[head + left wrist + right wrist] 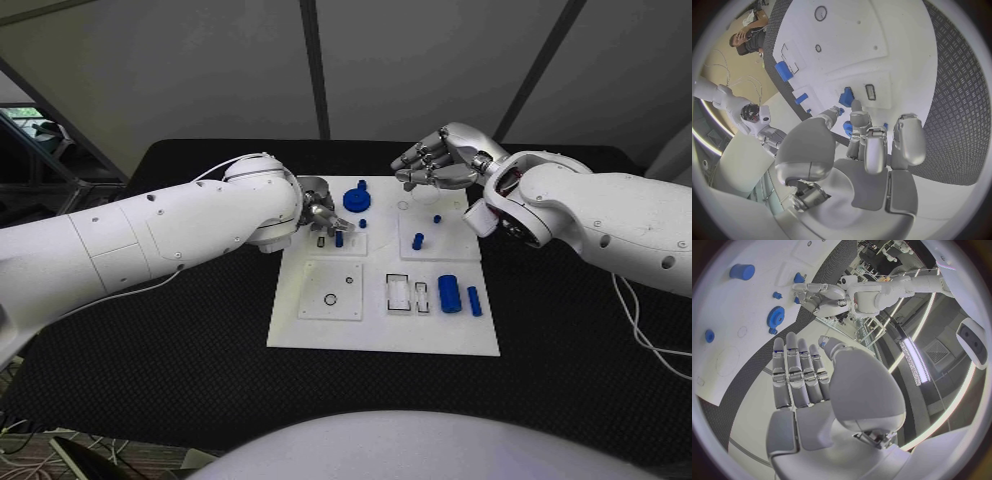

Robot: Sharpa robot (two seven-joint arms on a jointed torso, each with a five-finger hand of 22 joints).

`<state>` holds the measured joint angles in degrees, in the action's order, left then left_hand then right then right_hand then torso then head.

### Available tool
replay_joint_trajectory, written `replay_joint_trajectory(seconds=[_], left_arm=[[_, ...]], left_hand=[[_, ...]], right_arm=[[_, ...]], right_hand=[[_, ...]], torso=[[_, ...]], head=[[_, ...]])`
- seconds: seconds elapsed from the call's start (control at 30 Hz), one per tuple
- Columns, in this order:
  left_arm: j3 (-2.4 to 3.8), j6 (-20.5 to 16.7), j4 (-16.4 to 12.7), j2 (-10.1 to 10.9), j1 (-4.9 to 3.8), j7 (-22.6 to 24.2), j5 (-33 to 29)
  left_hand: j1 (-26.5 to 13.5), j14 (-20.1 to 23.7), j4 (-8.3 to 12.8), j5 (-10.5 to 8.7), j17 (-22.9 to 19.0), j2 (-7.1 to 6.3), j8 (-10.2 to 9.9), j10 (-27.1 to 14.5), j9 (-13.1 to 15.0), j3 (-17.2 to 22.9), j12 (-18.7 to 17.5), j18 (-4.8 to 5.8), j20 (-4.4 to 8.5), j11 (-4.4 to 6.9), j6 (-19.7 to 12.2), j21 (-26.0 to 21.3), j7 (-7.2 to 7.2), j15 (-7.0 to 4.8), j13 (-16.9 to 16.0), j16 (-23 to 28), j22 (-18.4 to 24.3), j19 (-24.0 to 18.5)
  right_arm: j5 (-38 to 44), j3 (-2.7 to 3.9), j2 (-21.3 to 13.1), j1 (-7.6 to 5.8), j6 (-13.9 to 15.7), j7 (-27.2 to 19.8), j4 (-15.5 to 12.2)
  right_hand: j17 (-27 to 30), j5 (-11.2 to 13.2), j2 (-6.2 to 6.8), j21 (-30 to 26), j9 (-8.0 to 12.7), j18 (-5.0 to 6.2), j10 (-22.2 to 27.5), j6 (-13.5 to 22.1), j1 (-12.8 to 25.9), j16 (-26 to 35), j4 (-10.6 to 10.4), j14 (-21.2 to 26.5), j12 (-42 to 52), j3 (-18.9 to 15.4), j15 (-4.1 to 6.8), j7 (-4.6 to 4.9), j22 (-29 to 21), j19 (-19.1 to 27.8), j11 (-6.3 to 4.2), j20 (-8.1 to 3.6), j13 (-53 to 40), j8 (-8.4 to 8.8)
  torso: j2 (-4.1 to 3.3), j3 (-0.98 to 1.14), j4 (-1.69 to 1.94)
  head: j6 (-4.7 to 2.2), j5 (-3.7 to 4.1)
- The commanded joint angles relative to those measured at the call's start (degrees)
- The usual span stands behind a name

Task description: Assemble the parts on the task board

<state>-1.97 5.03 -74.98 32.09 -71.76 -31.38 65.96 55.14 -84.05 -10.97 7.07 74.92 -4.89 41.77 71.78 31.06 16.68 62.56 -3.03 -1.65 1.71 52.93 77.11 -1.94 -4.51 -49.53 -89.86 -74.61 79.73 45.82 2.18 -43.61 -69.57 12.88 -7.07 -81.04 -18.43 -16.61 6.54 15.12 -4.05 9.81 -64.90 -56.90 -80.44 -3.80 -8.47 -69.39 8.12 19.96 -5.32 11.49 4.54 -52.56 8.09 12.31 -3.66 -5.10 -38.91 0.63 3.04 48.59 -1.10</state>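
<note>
My left hand (320,215) reaches for a small blue part (339,238) on the task board's (384,335) far left. My right hand (444,158) hovers past the far edge, fingers loosely curled, holding nothing.

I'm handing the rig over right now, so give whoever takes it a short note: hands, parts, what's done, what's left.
Left hand: above the task board at its far left, reaching for a small blue peg; not gripping it yet.
Right hand: raised above the board's far edge, fingers curled, holding nothing.
Parts: blue gear on the far left; blue cylinder and thin blue pin lying loose at near right.
Left: rectangular slots beside them open.
</note>
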Motion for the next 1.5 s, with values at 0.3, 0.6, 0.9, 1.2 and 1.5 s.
replay_joint_trajectory(seconds=[0.3,0.6,0.9,1.2,1.5], left_arm=[[0.04,2.35,0.08,-0.24,-0.09,-0.4,0.71],[0.04,4.13,0.34,-0.27,-0.1,-0.48,0.71],[0.04,4.08,0.45,-0.34,-0.1,-0.49,0.71],[0.04,2.73,0.42,-0.31,-0.1,-0.37,-2.22],[0.04,0.03,-0.31,0.39,-0.08,0.11,-8.07]], left_hand=[[2.07,-5.9,0.74,0.39,14.93,0.75,0.05,-0.35,-0.27,0.18,-0.03,-0.98,-0.24,-0.06,-0.48,-0.42,-0.14,-0.11,0.0,-0.02,-0.08,0.06],[2.51,-5.91,0.97,0.39,14.98,0.74,0.03,-0.41,-0.34,0.27,-0.07,-1.0,-0.24,-0.05,-0.52,-0.47,-0.14,-0.1,0.09,-0.06,-0.06,0.03],[4.38,-5.92,1.86,0.45,15.01,1.6,-0.03,-0.43,-0.61,1.6,0.01,-0.98,-0.21,0.06,-0.61,-0.49,0.0,-0.17,0.07,-0.08,-0.23,0.1],[8.28,-5.93,4.87,0.55,15.02,2.65,-0.13,-0.54,-1.18,8.23,-0.15,-0.98,0.05,0.31,-1.11,-0.59,0.18,-0.4,0.3,-0.09,-0.56,0.21],[8.87,-5.89,9.38,0.55,14.92,1.01,0.96,-0.42,-1.06,20.09,-0.85,-0.99,-0.02,0.18,-1.91,-0.93,-0.09,-0.19,1.29,-0.01,-0.89,0.19]], right_arm=[[0.03,0.03,0.11,-0.08,-0.47,-0.51,0.03],[0.03,0.03,0.16,-0.08,-0.49,-0.5,0.06],[0.03,0.03,0.21,-0.08,-0.49,-0.51,0.11],[0.03,0.03,0.23,-0.08,-0.52,-0.5,0.14],[0.03,0.03,0.18,-0.08,-0.53,-0.48,0.17]], right_hand=[[0.05,-0.38,-0.29,-0.28,-0.08,0.7,0.51,0.08,0.35,0.18,-0.01,0.33,-0.05,0.22,-0.04,0.47,-0.05,-0.06,0.05,0.51,0.02,0.36],[0.05,-0.38,-0.29,-0.28,-0.08,0.7,0.51,0.08,0.35,0.18,-0.01,0.33,-0.05,0.22,-0.04,0.47,-0.05,-0.06,0.05,0.51,0.02,0.36],[0.08,-0.42,-0.36,-0.36,-0.08,0.71,0.5,0.08,0.33,0.15,0.0,0.34,-0.03,0.29,-0.03,0.47,-0.1,-0.1,0.04,0.53,0.02,0.36],[0.08,-0.42,-0.36,-0.36,-0.08,0.71,0.5,0.08,0.33,0.15,0.0,0.34,-0.03,0.29,-0.03,0.47,-0.1,-0.1,0.04,0.53,0.02,0.36],[0.08,-0.42,-0.36,-0.36,-0.08,0.71,0.5,0.08,0.33,0.15,0.0,0.34,-0.03,0.29,-0.03,0.47,-0.1,-0.1,0.04,0.53,0.02,0.36]], torso=[[0.0,0.0,0.0],[-0.02,-0.01,0.02],[0.0,0.0,0.02],[0.03,0.04,0.03],[0.03,0.04,0.09]], head=[[0.23,0.03],[0.2,0.1],[0.25,0.12],[0.28,0.01],[0.26,-0.01]])
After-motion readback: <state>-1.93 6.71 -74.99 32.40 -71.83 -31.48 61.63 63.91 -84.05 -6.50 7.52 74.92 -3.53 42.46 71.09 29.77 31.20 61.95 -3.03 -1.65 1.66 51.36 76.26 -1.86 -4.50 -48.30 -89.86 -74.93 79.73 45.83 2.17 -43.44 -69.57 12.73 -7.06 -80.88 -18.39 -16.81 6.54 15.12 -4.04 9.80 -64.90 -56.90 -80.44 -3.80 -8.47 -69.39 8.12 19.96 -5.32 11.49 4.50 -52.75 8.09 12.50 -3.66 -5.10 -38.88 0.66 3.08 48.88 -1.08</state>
